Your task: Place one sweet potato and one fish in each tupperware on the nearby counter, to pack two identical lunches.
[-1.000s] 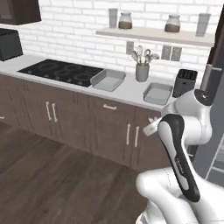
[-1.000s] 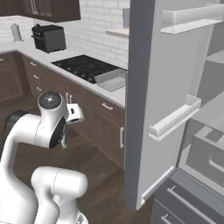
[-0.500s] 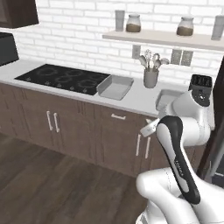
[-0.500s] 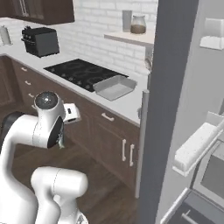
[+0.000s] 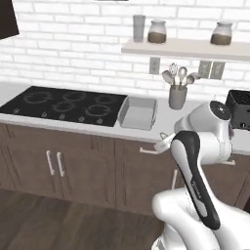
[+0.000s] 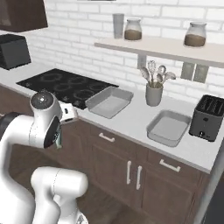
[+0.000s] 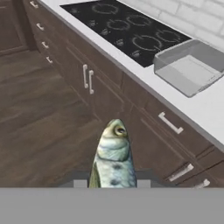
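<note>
Gripping a fish (image 7: 113, 155), the end effector (image 7: 113, 183) has it clamped at the body, silvery head poking out ahead, over the dark wood floor (image 7: 39, 118) and just out from the cabinet fronts (image 7: 131, 113). And the fish sits short of the counter (image 6: 131, 124), not over it. From the right base view the end effector (image 6: 68, 112) hangs in front of the counter edge, near the stovetop's front corner. Up on the counter, one tupperware (image 6: 109, 101) lies right beside the black stovetop (image 6: 65, 86), pale grey, open, nothing visible inside. A second tupperware (image 6: 168, 127) lies further along from the stovetop, past the first, just in front of the black toaster (image 6: 208, 117), and it too looks bare inside. Between the two trays and closer to the brick wall stands a grey utensil holder (image 6: 153, 94) with spoons sticking up. Above that, a pale wall shelf (image 6: 162, 47) carries two jars (image 6: 132, 29) and a grey cup (image 6: 118, 26). On the far side of the stovetop from the trays, another black appliance (image 6: 14, 50) rests on the counter. Silver bar handles (image 6: 133, 172) run along the dark cabinets below.
</note>
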Robot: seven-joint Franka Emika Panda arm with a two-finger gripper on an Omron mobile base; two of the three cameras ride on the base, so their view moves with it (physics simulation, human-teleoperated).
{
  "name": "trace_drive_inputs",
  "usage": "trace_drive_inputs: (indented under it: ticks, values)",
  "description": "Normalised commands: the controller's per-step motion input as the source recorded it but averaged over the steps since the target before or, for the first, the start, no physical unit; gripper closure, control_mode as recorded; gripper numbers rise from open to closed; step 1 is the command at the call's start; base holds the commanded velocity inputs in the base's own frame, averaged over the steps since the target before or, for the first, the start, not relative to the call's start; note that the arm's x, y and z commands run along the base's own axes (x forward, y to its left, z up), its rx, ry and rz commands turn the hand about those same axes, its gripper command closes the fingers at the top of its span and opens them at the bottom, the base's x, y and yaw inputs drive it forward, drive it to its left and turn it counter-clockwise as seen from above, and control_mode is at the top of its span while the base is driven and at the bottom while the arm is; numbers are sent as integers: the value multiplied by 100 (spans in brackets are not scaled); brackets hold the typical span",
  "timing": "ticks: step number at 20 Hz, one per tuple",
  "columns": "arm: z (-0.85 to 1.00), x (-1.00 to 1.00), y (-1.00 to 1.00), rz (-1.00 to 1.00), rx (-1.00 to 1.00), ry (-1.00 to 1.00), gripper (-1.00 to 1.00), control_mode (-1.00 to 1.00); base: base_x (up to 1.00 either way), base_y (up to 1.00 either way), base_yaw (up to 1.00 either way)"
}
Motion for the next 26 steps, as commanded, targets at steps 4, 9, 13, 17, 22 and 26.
trace_drive_inputs:
  ticks: [4,9,13,17,22,26]
  values:
    - [0,0,0,0,0,0,100,100,100,3,-44]
    - [0,0,0,0,0,0,100,100,100,0,-47]
    - [0,0,0,0,0,0,100,100,100,30,-43]
    - [0,0,0,0,0,0,100,100,81,68,-44]
    - [-8,8,23,-11,-2,0,100,-100,25,48,-23]
    - [-41,35,63,-7,0,3,100,-100,0,0,0]
